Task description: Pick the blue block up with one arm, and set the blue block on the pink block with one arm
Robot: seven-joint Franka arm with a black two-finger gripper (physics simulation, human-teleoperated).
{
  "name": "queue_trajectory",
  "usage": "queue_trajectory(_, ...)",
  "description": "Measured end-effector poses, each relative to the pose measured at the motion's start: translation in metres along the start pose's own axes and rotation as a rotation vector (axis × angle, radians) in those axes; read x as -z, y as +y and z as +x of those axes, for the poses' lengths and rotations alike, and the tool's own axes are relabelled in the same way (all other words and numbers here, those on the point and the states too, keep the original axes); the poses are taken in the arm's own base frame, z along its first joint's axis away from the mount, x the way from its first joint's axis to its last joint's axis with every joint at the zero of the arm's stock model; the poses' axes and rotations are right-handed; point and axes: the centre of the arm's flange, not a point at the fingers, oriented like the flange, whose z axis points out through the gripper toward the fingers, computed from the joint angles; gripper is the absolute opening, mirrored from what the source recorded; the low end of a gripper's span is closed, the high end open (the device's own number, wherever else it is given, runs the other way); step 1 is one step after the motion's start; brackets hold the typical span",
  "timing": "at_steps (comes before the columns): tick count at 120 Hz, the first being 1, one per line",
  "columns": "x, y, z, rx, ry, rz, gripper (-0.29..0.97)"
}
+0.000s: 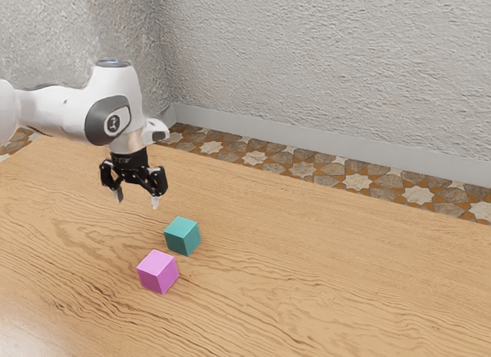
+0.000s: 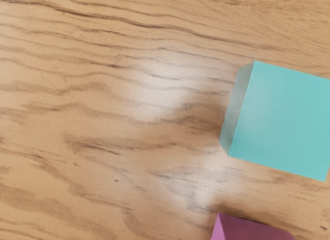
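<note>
Gripper (image 1: 137,197), fingers wide and empty, hovers with the blue block (image 1: 182,236) at its 4 o'clock, pink block (image 1: 158,271) close by at the blue's 7, so it should centre squarely over blue before descending.

Wood-grain table (image 1: 322,272), rough grey plaster walls (image 1: 322,57), grey baseboard (image 1: 322,138), star-patterned tile floor (image 1: 345,176)

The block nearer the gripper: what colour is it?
The block is teal, a blue-green, clearest in the wrist view.

Teal-blue block (image 1: 182,236) flat on table, near pink block (image 1: 157,271), apart.
</note>
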Motion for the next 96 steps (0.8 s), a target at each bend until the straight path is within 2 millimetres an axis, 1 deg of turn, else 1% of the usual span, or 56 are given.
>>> queue_trajectory(5,-0.024,0.0,0.015,-0.007,0.017,0.017,0.66)
queue_trajectory(11,-0.038,-0.006,0.037,-0.01,0.057,0.032,0.66)
queue_trajectory(15,-0.042,-0.008,0.053,-0.02,0.089,0.04,0.66)
queue_trajectory(21,-0.046,-0.005,0.076,-0.05,0.135,0.052,0.66)
queue_trajectory(29,-0.052,-0.005,0.1,-0.076,0.172,0.048,0.66)
queue_trajectory(40,-0.06,0.002,0.128,-0.105,0.201,0.024,0.66)
queue_trajectory(48,-0.065,0.007,0.139,-0.139,0.209,-0.003,0.66)
queue_trajectory(56,-0.072,0.008,0.141,-0.179,0.202,-0.019,0.66)
queue_trajectory(63,-0.082,0.011,0.134,-0.22,0.18,-0.03,0.66)
queue_trajectory(68,-0.086,0.015,0.126,-0.247,0.165,-0.043,0.66)
queue_trajectory(78,-0.087,0.019,0.104,-0.295,0.145,-0.065,0.66)
queue_trajectory(88,-0.092,0.021,0.088,-0.339,0.141,-0.074,0.66)
queue_trajectory(96,-0.094,0.028,0.079,-0.372,0.144,-0.08,0.66)
